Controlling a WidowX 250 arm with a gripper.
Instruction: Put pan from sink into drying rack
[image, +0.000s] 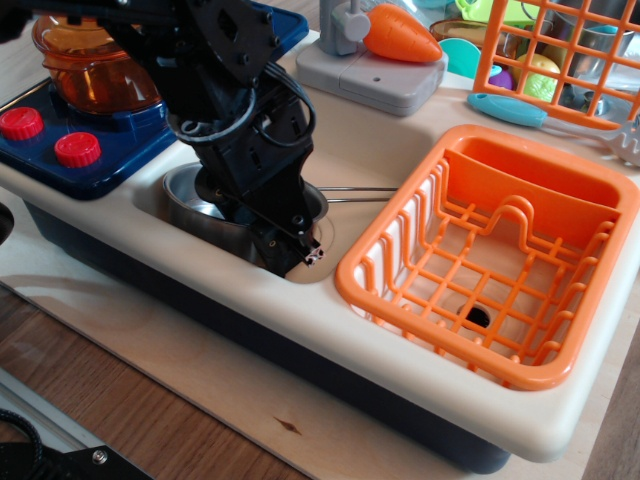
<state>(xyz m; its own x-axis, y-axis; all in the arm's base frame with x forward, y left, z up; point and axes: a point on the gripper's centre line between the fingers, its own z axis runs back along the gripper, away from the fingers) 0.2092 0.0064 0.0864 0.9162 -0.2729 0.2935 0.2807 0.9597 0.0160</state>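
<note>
The silver pan (186, 198) lies in the cream sink (352, 140), and its thin wire handle (362, 190) points right toward the drying rack. My black gripper (304, 254) reaches down into the sink at the pan's right rim and covers most of the pan. One fingertip (314, 256) shows outside the rim near the sink's front wall; the other is hidden, so I cannot tell whether the jaws grip the rim. The orange drying rack (540, 152) stands empty in the right basin, close to the handle's tip.
An orange lidded pot (92, 72) sits on the blue stove at the back left, with red knobs (76, 148) in front of it. Behind the sink are a grey faucet base (378, 78) and a toy carrot (400, 34). An orange open-grid basket (560, 50) stands at the back right.
</note>
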